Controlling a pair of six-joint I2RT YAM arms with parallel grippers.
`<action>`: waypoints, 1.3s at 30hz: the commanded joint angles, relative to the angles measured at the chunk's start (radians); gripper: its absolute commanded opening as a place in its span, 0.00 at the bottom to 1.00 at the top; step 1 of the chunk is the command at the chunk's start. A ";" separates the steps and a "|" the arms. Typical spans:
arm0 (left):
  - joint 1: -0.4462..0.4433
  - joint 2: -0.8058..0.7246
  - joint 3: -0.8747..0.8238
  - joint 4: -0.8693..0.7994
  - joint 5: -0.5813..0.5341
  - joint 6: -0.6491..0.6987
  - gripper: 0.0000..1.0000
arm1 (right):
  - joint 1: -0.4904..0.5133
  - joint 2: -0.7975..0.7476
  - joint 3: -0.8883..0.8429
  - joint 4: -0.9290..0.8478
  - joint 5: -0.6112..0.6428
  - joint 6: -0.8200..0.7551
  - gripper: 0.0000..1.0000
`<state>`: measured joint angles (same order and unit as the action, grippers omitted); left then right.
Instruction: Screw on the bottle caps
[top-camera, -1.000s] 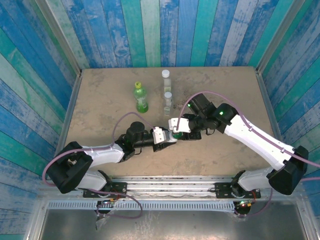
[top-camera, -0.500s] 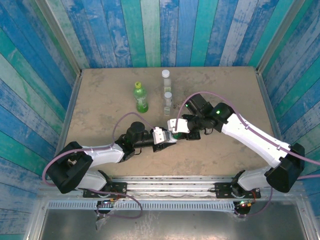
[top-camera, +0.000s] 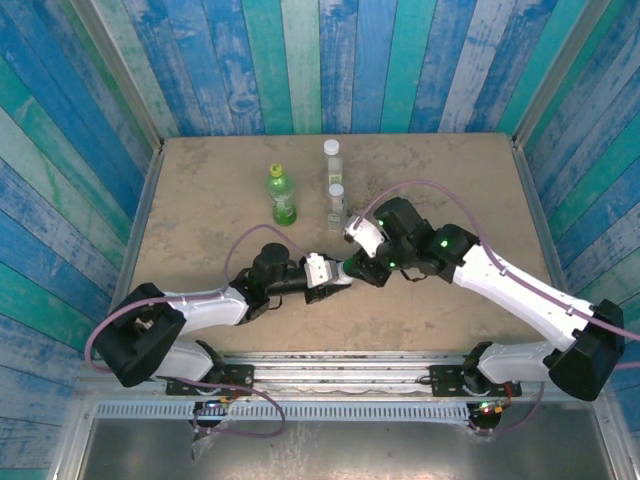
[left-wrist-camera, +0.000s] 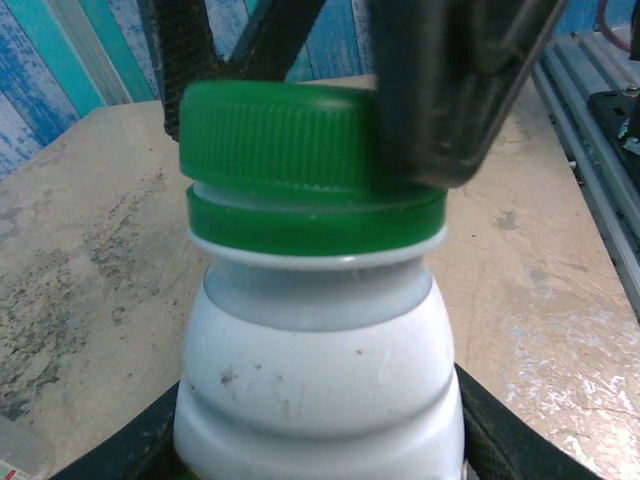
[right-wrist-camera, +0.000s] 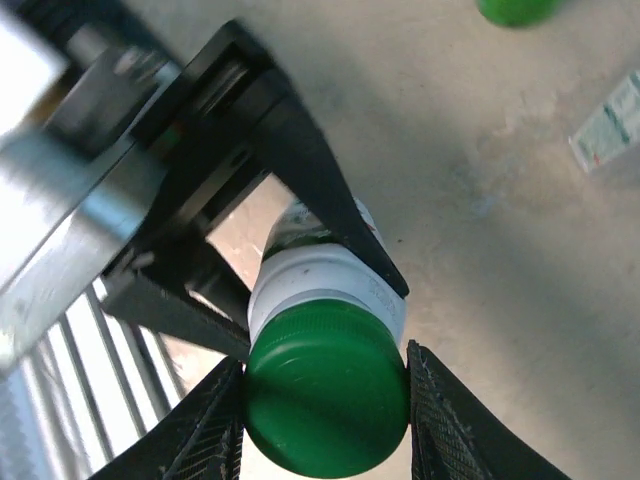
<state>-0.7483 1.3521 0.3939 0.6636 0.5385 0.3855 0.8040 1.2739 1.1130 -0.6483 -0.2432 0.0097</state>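
The white bottle (left-wrist-camera: 320, 400) was near the middle of the bench (top-camera: 200, 160), a bit toward the near edge, where the two arms met. The left pincer (top-camera: 342, 272) came in from the left and held this bottle by its body. One black finger (right-wrist-camera: 300, 180) pressed on each side, so the pincer was closed tight on the bottle. I could not tell if the bottle's bottom touched the bench.

The dark green cap (left-wrist-camera: 290, 135) sat on top of the white bottle's neck. A green ring (left-wrist-camera: 315, 220) went around the neck just under the cap, and a thin gap showed between the two. The right pincer (right-wrist-camera: 325, 425) came in from the right and from above. Its fingers (right-wrist-camera: 440, 420) touched the cap on two sides, so it was closed on the cap. In the left wrist view, one of these fingers (left-wrist-camera: 450, 90) covered the right part of the cap.

Farther back on the bench stood the green bottle (top-camera: 284, 205) with a yellow-green cap (top-camera: 277, 171) on top. Just to its right stood two clear bottles (top-camera: 331, 165), one behind the other, each with a white cap (top-camera: 336, 189). The nearer clear bottle was close to the right arm. The green bottle was well apart from both pincers.
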 joint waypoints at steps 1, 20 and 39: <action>-0.010 -0.018 0.019 0.039 -0.014 0.024 0.46 | -0.012 0.046 0.061 0.005 0.090 0.483 0.01; -0.009 -0.028 0.025 -0.006 -0.006 0.057 0.47 | -0.020 -0.056 0.085 -0.075 -0.095 -0.784 0.65; -0.011 -0.018 0.030 -0.012 -0.006 0.061 0.47 | -0.019 0.112 0.184 -0.288 -0.084 -1.018 0.49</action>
<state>-0.7547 1.3521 0.4000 0.6556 0.5182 0.4347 0.7841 1.3846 1.2964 -0.8993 -0.3183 -0.9909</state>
